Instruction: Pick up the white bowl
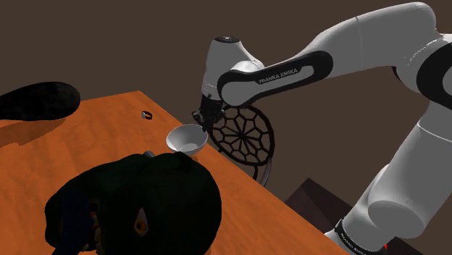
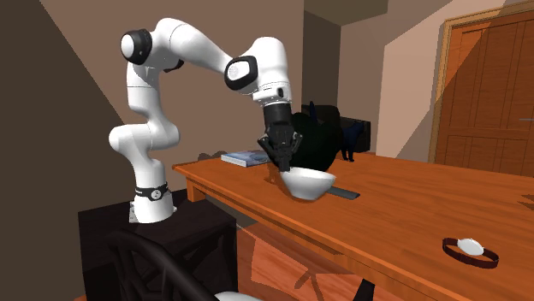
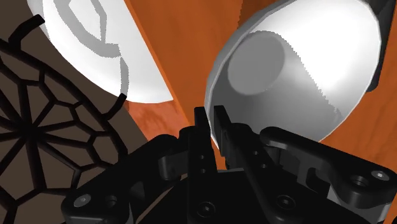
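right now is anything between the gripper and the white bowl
Nothing visible stands between them. The gripper is shut on the rim of the white bowl, with its fingers clasping the rim directly.

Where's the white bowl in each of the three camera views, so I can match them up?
Shoulder view: white bowl at centre, near the orange table edge.
Second exterior view: bowl at centre, just below the gripper.
Wrist view: bowl just beyond the gripper, rim between its fingers.
Shared landmark: the gripper clasping the rim.
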